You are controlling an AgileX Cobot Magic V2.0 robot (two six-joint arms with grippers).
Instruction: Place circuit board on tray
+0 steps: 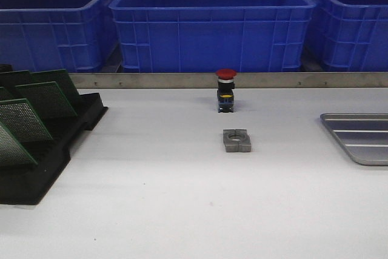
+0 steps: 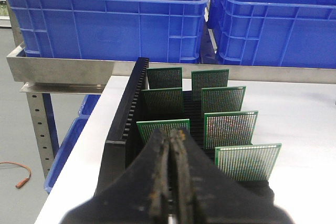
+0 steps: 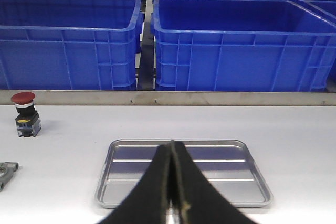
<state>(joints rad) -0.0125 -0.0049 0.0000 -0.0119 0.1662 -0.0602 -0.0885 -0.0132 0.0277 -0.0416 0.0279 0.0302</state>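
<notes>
Both claws, left point(image 2: 170, 145) and right point(image 3: 172, 153), pressed closed (empty), tray point(image 3: 252, 182) under right, rack point(image 2: 123, 124) beneath left.

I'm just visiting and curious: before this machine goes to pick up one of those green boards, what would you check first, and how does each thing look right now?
1. Tray bare and ready: ok, nothing lies in it.
2. Circuit boards standing in the black rack: ok, several upright.
3. Left pincer open for a grasp: not ok, jaws closed.
4. Right pincer free: ok, closed on nothing, above the tray.
5. Table between rack and tray: not ok, a red push button and a grey metal block sit there.
6. Which board to take: cannot tell.
</notes>
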